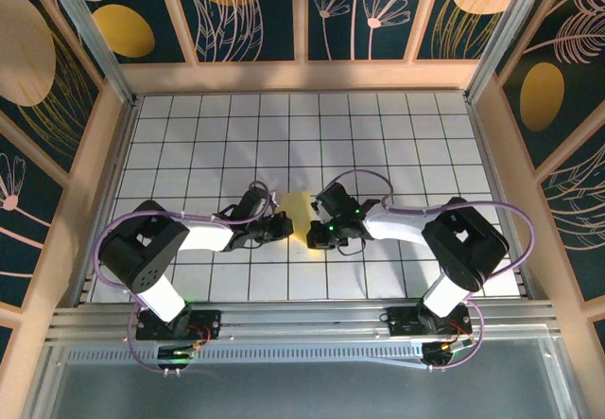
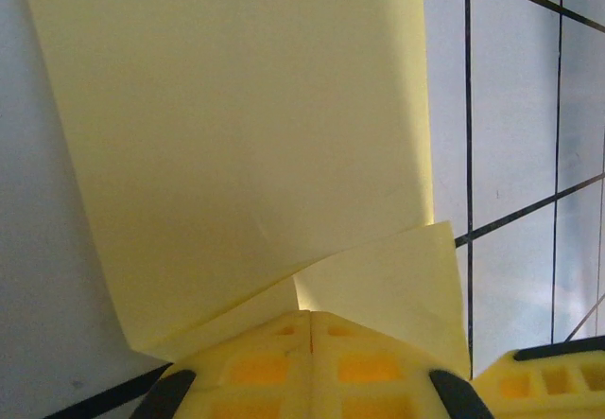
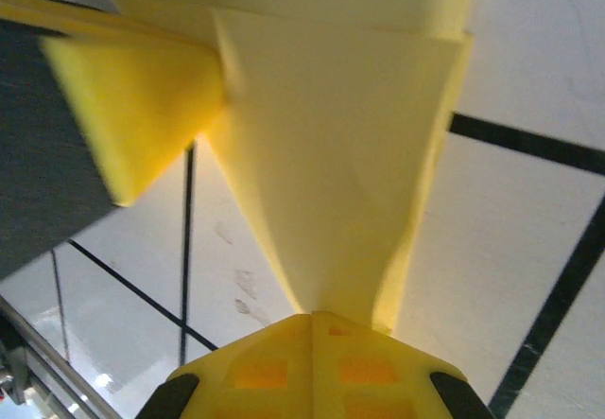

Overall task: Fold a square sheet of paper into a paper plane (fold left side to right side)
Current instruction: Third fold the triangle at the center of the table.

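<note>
The square sheet of paper (image 1: 299, 213) is bright yellow and lies partly folded on the white grid table between the two arms; it has the look of a bent sheet, not of a pointed paper plane. My left gripper (image 1: 286, 226) meets the sheet's left edge, jaws shut. In the left wrist view two layers of the sheet (image 2: 246, 135) run into the closed left gripper (image 2: 311, 317). My right gripper (image 1: 313, 234) is at the sheet's lower right. In the right wrist view the sheet (image 3: 331, 154) narrows into the shut right gripper (image 3: 312, 317) and is lifted off the table.
The white grid table (image 1: 397, 135) is ringed by wooden walls and a metal rail at the near edge (image 1: 302, 320). A yellow finger of the left gripper (image 3: 132, 116) hangs close beside the sheet in the right wrist view. A finger of the right gripper (image 2: 548, 381) sits at the left wrist view's lower right.
</note>
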Tool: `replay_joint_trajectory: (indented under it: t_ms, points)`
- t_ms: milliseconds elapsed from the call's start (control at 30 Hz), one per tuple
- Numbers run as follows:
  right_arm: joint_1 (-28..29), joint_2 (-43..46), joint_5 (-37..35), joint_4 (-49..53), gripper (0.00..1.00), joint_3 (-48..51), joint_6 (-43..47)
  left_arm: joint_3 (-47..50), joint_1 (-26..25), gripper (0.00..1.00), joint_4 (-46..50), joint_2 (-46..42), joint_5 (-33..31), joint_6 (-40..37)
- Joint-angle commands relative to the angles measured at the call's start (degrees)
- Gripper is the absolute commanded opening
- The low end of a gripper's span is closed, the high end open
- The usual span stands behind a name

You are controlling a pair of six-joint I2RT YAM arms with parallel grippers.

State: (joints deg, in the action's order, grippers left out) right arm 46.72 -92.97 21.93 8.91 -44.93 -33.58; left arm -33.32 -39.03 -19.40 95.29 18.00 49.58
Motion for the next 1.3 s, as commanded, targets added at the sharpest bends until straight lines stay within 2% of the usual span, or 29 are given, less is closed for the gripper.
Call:
replay_joint_trajectory:
  t_ms: [0, 200, 500, 1267]
  points:
    - [0.0, 2.5, 0.3, -0.4, 0.00, -2.2, -1.0, -0.3, -0.2, 0.00, 4.2, 2.1, -2.2, 0.1]
    - [0.7, -0.6, 1.1, -5.0, 0.00, -2.6, -3.1, -0.4, -0.3, 0.00, 4.7, 2.4, -2.4, 0.2]
    - [1.5, -5.1, 0.6, -6.0, 0.00, -3.7, -3.3, -0.7, -0.3, 0.00, 5.3, 2.4, -2.7, 0.1]
    - [1.3, -6.1, -4.4, 1.2, 0.00, -2.0, -2.1, -2.0, -0.2, 0.00, 10.0, 2.6, -5.2, -2.3]
